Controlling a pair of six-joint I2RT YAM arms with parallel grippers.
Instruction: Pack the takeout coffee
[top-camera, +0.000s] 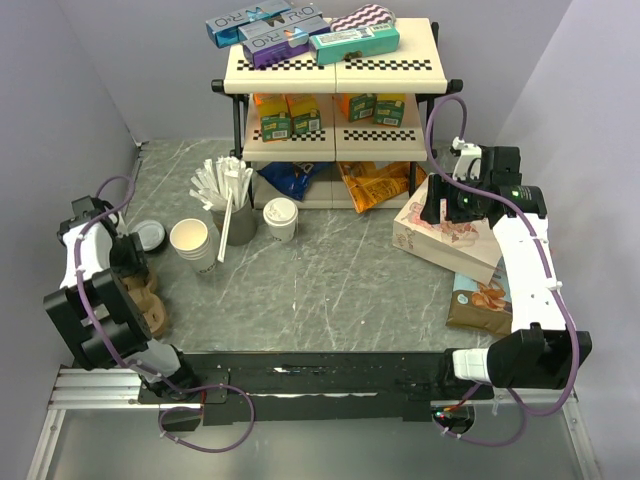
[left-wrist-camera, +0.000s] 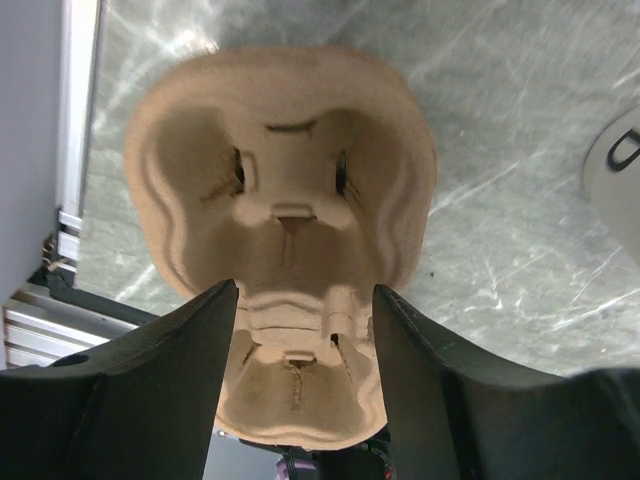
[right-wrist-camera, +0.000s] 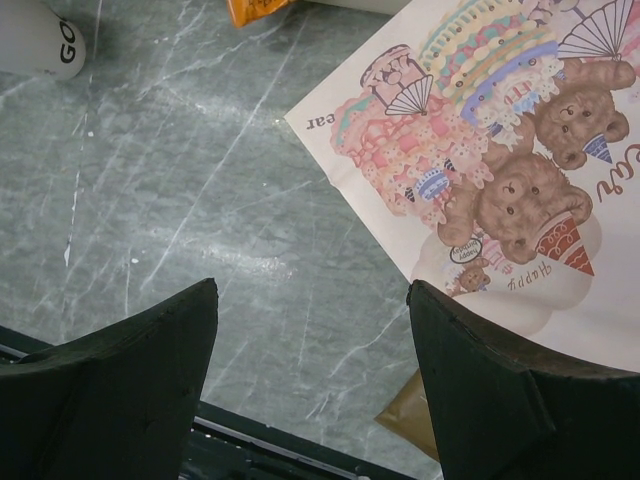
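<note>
The takeout coffee (top-camera: 193, 240), a small white paper cup with a lid, stands on the table left of centre. A tan pulp cup carrier (top-camera: 146, 305) lies at the left edge of the table. My left gripper (top-camera: 128, 262) hovers over it. In the left wrist view the fingers stand apart over the near pocket of the carrier (left-wrist-camera: 280, 190), and the gripper (left-wrist-camera: 305, 290) holds nothing. My right gripper (top-camera: 445, 205) is open and empty above bare table, beside a teddy-bear box (right-wrist-camera: 500, 170).
A dark grey cup of white sticks (top-camera: 235, 215) and a stack of empty white cups (top-camera: 280, 218) stand left of the coffee. Flat lids (top-camera: 148, 235) lie by the left arm. A shelf of snacks (top-camera: 335, 110) stands at the back. The teddy-bear box (top-camera: 445, 240) and a snack bag (top-camera: 480, 300) lie at the right.
</note>
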